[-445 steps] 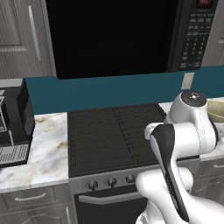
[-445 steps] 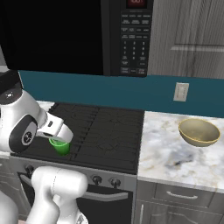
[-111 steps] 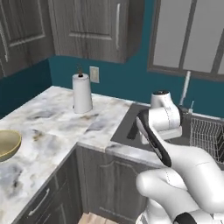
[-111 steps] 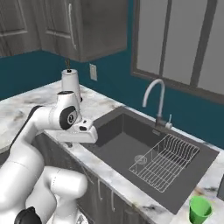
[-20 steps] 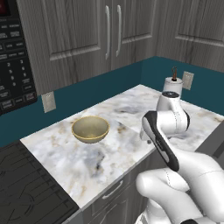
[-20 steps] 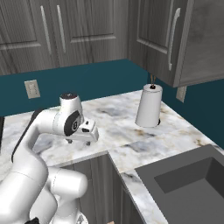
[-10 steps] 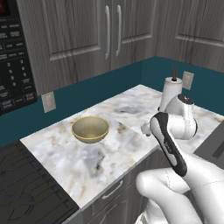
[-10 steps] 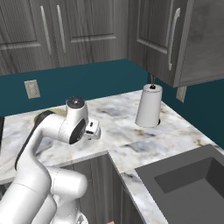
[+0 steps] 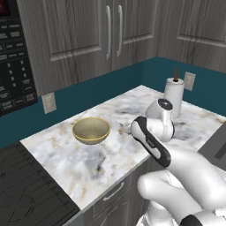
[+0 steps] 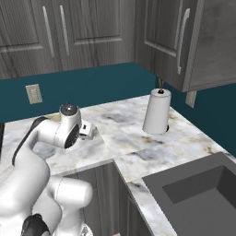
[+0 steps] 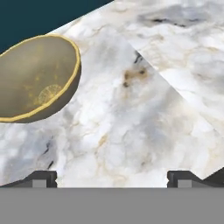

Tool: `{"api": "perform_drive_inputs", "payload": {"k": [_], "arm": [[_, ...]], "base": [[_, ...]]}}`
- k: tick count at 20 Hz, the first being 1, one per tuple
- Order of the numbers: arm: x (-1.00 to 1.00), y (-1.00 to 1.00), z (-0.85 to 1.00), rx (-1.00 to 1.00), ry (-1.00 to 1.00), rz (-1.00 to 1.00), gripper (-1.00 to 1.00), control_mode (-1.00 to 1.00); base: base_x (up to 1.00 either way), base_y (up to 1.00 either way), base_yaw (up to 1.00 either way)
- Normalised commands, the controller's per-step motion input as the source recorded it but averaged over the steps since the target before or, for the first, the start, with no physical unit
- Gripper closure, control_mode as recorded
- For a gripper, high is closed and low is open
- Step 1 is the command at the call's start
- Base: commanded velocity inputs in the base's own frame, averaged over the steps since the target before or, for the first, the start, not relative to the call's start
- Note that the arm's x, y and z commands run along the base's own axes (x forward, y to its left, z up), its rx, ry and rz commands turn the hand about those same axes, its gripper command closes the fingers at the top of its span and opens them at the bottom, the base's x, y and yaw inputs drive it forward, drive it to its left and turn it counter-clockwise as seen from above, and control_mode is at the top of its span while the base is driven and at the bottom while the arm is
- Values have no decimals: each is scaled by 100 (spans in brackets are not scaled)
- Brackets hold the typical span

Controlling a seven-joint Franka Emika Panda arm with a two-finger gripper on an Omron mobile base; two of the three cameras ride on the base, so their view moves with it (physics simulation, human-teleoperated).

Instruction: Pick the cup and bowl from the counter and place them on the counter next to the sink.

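Observation:
The tan-yellow bowl [image 9: 91,130] sits upright on the white marble counter [image 9: 110,161], between the stovetop and the corner. In the hand view the bowl [image 11: 35,78] lies at the upper left, ahead and to the left of my gripper [image 11: 112,179]. The gripper's two fingertips stand far apart with only bare counter [image 11: 144,109] between them, so it is open and holds nothing. My hand [image 10: 85,130] hovers low over the counter, right of the bowl. The sink [image 10: 198,193] is at the lower right of the right base view. The cup is out of view.
A white paper-towel roll [image 9: 173,95] [image 10: 156,113] stands in the counter's back corner. The black stovetop [image 9: 22,194] lies left of the bowl, with a microwave [image 9: 11,53] above it. Grey wall cabinets hang over the counter.
The base has moved. My arm has bent and swung its wrist a little toward the bowl over the counter. The jaws have stayed open.

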Motion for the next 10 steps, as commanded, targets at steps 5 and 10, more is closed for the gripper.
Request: {"api": "perform_drive_inputs", "payload": {"k": [5, 10], "arm": [[43, 24, 0, 0, 16, -5, -100, -100], [21, 0, 1, 0, 15, -14, -100, -100]], "base": [[0, 0, 0], [0, 0, 0]]}}
